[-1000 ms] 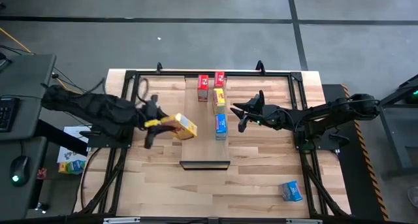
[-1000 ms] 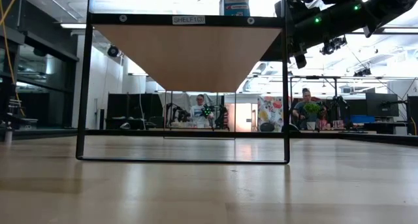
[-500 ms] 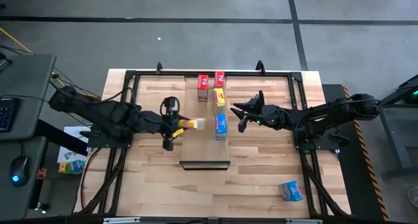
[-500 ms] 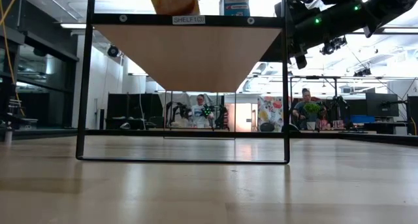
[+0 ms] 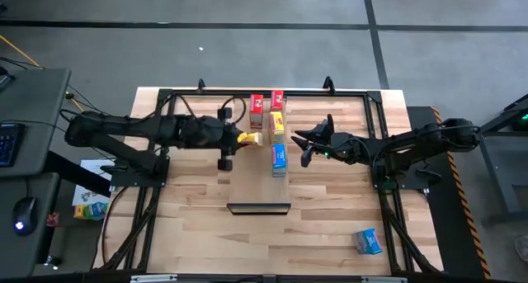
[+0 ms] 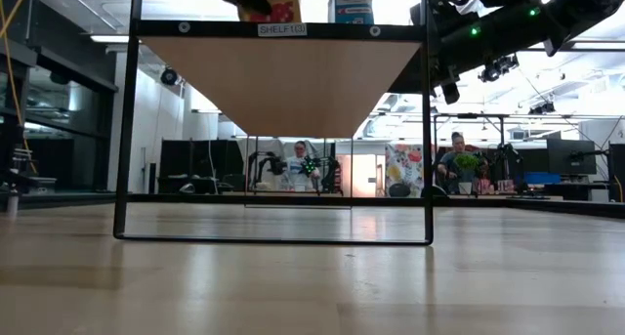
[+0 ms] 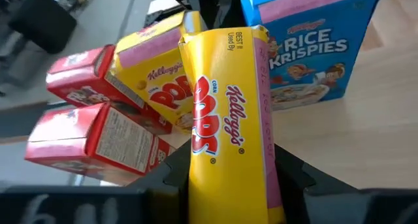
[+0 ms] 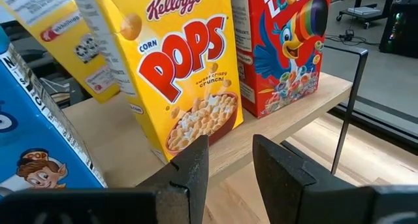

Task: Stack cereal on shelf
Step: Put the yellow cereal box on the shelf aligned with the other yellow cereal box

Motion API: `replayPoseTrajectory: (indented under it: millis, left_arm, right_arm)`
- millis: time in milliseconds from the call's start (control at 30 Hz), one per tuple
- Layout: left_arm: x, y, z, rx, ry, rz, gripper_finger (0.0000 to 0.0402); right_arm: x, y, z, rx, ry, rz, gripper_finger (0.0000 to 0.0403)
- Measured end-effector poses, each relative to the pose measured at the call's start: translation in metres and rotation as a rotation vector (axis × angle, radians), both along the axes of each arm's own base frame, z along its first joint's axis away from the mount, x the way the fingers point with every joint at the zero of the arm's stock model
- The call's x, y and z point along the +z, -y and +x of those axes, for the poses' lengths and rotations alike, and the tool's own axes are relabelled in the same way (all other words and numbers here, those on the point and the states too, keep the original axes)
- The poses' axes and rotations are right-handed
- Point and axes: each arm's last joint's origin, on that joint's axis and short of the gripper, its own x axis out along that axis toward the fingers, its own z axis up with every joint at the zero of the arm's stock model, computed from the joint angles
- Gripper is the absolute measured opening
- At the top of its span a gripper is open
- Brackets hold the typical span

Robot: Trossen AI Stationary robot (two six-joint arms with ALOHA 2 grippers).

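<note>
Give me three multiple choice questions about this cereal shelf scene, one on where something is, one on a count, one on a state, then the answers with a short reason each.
1. Where is the stray blue box?
A. On the shelf
B. On the tabletop by the near right corner
C. In the right gripper

2. How many boxes stand on the shelf, not counting the held one?
A. Two
B. Four
C. Six

3. What is the left gripper doing?
A. Holding a yellow box over the shelf
B. Resting empty off the table
C. Holding a red box

Answers:
1. B: the high view shows it alone on the planks, far from the shelf.
2. B: two red boxes, one yellow box and one blue box stand on the shelf.
3. A: the left wrist view shows the jaws shut on the held yellow box; the right gripper waits empty beside the boxes.
</note>
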Motion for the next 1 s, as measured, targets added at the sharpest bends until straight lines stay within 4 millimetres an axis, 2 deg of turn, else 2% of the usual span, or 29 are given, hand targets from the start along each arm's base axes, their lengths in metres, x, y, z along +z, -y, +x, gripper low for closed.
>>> replayPoseTrajectory:
  millis: [233, 667, 1000]
  left_arm:
    - [0.001, -0.017, 0.001, -0.014, 0.012, -0.068, 0.0117]
    - [-0.002, -0.024, 0.003, -0.026, 0.006, -0.108, 0.0117]
    - [-0.02, -0.028, 0.02, -0.007, -0.057, -0.121, 0.0117]
  right_arm:
    - [0.0, 0.0, 0.0, 0.0, 0.0, 0.0, 0.0113]
    - [0.0, 0.0, 0.0, 0.0, -0.002, 0.003, 0.0113]
    - [-0.001, 0.0, 0.0, 0.0, -0.003, 0.017, 0.0113]
